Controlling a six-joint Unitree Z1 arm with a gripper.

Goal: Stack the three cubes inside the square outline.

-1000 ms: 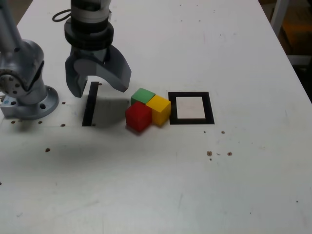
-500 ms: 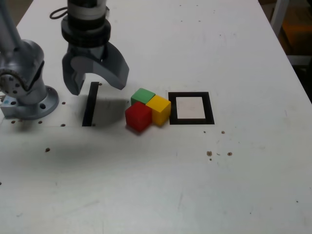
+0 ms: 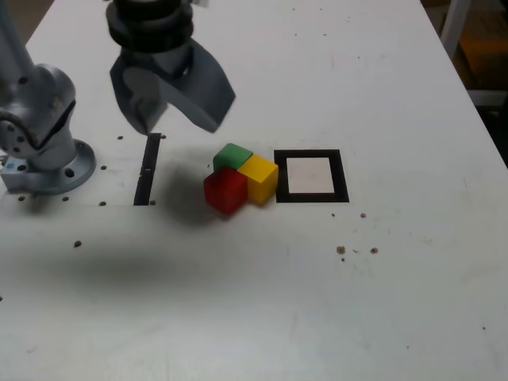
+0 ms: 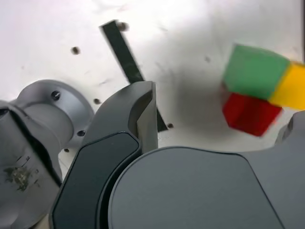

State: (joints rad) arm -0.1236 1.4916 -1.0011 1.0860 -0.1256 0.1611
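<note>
Three cubes sit bunched together on the white table (image 3: 262, 302), touching one another: green (image 3: 232, 155) at the back, yellow (image 3: 260, 176) toward the exterior view's right, red (image 3: 225, 189) in front. The yellow one lies just beside the square outline (image 3: 342, 176), whose white centre is bare. My gripper (image 3: 176, 119) hangs open and holds nothing, above the table to the exterior view's left of the cubes. In the wrist view the green cube (image 4: 255, 71), yellow cube (image 4: 291, 86) and red cube (image 4: 250, 114) lie beyond one grey finger (image 4: 140, 112).
A thin black strip (image 3: 146, 168) lies on the table under the gripper, also seen as the black strip (image 4: 127, 62) in the wrist view. The arm's grey base (image 3: 44, 151) stands at the exterior view's left edge. Small dark specks (image 3: 355, 251) dot the table.
The gripper has risen and shifted a little toward the exterior view's right, closer to the cubes, still open. The cubes have not moved.
</note>
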